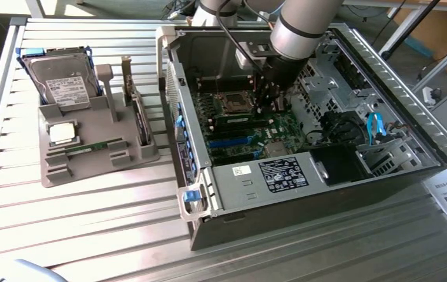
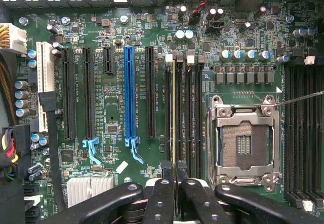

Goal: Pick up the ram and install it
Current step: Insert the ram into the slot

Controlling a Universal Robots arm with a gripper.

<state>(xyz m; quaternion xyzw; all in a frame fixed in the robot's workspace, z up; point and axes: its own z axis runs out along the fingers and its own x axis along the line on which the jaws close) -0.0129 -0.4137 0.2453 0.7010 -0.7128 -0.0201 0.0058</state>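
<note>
Ram [image 2: 173, 107] edge-on among motherboard memory slots [image 2: 188, 112], firmly in the nearly closed claw [image 2: 174, 177].

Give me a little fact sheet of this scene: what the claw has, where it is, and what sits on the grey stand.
gripper: shut on the ram
gripper location: inside the open computer case
ram: on edge, running along the memory slots, beside the empty processor socket
ram seated: cannot tell
grey stand: outside the case, at the exterior view's left
on the stand: hard drive, processor chip, second ram stick standing on edge
</note>
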